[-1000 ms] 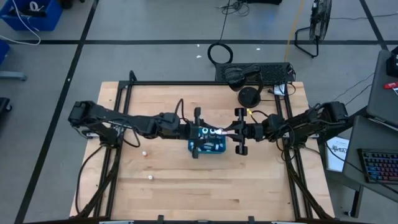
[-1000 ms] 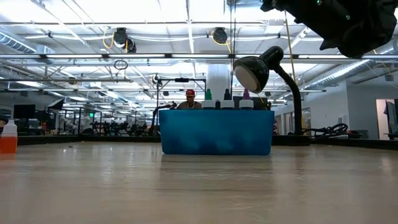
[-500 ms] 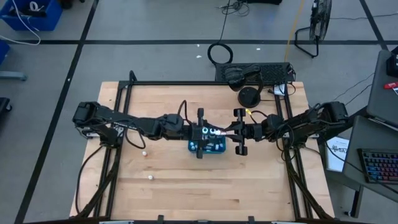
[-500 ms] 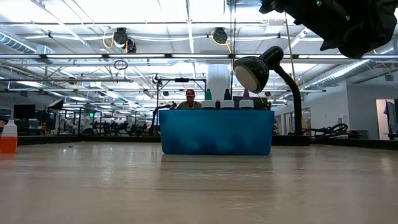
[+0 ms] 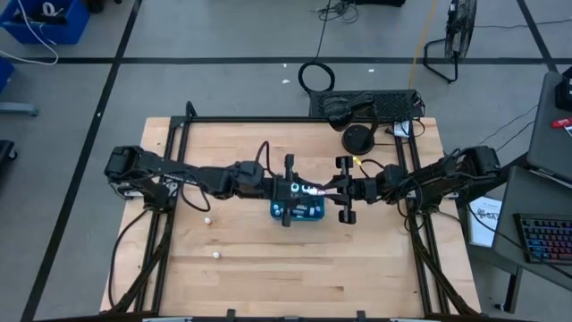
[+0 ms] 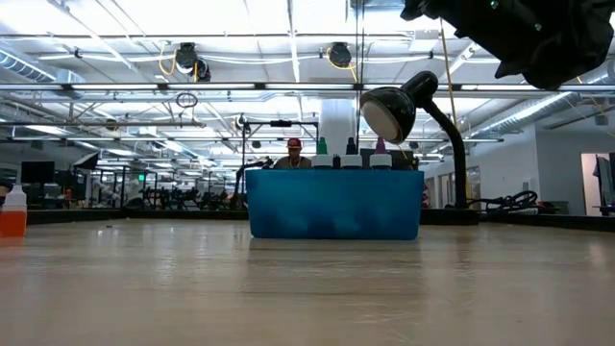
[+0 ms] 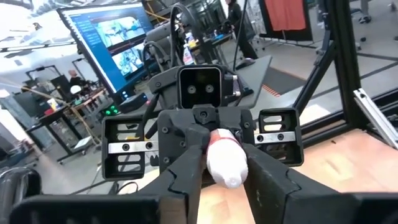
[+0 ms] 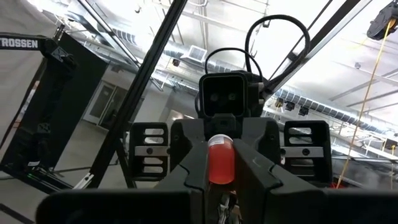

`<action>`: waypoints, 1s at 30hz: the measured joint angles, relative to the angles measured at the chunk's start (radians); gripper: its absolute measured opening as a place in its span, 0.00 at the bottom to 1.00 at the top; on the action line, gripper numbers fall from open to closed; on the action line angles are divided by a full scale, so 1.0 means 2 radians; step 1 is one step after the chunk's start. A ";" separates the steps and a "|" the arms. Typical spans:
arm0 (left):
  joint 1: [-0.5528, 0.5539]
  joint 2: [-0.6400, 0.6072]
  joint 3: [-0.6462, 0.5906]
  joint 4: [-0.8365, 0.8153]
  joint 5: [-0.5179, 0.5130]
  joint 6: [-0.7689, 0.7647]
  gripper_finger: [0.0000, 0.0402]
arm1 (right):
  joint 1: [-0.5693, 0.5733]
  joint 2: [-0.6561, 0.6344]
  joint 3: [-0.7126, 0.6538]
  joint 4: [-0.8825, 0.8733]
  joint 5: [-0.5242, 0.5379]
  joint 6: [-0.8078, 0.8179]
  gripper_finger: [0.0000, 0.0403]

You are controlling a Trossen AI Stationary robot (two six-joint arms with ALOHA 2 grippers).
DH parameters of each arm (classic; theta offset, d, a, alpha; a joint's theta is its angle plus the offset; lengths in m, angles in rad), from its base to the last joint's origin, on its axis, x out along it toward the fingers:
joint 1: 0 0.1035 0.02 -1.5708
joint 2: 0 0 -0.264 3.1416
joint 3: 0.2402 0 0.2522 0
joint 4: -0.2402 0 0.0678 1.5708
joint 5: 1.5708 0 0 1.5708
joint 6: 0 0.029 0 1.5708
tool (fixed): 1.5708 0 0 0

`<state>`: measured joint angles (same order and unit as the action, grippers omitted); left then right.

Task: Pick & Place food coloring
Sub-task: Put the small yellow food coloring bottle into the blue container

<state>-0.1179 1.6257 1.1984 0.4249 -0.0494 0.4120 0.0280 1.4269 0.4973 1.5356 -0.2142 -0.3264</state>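
Observation:
A small food coloring bottle (image 5: 311, 189) with a white cap (image 7: 225, 160) and a red body (image 8: 220, 158) hangs between my two grippers, above the teal box (image 6: 334, 204). My left gripper (image 7: 225, 180) comes from the table's left and is shut on the cap end. My right gripper (image 8: 221, 174) comes from the right and is shut on the red end. Three more bottles (image 6: 351, 149) stand upright in the box, with only their tops showing over its rim. My left gripper pinches the bottle's white cap end (image 7: 227, 177) between its two fingers (image 7: 186, 180). The fingers come level from the table's left and lie along the bottle, which is clear of the box. My right gripper pinches the bottle's red bottom end (image 8: 220, 168) between its two fingers (image 8: 186, 174). It comes from the table's right, tipped a little upward, and its fingers lie along the bottle.
A black desk lamp (image 5: 357, 139) stands at the back of the table, right of centre. Two small white-topped things (image 5: 206, 219) (image 5: 216, 254) stand on the wood at the near left. One of them shows in the low view as an orange bottle (image 6: 12, 213).

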 joint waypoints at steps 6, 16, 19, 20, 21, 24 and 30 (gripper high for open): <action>0.004 -0.001 0.000 0.000 0.010 -0.001 0.18 | 0.000 0.000 0.000 0.000 0.000 0.007 0.09; -0.017 -0.041 0.022 -0.213 -0.150 -0.062 0.17 | 0.000 -0.012 -0.002 -0.056 0.071 0.007 0.42; -0.020 -0.043 0.038 -0.300 -0.159 -0.118 0.17 | 0.000 -0.026 -0.012 -0.080 0.113 0.005 0.49; -0.020 -0.041 0.040 -0.327 -0.159 -0.139 0.17 | 0.000 -0.033 -0.016 -0.082 0.125 0.005 0.50; -0.020 -0.038 0.042 -0.348 -0.158 -0.155 0.17 | 0.000 -0.043 -0.023 -0.081 0.137 0.005 0.52; -0.015 -0.026 0.045 -0.373 -0.141 -0.186 0.17 | 0.000 -0.067 -0.036 -0.079 0.170 0.005 0.54; -0.001 0.027 0.053 -0.366 -0.056 -0.193 0.17 | 0.000 -0.114 -0.046 -0.126 0.187 0.026 0.55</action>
<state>-0.1205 1.6790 1.3034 -0.3070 -0.1610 0.0260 0.0277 1.1987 0.4049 1.2829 0.1602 -0.2750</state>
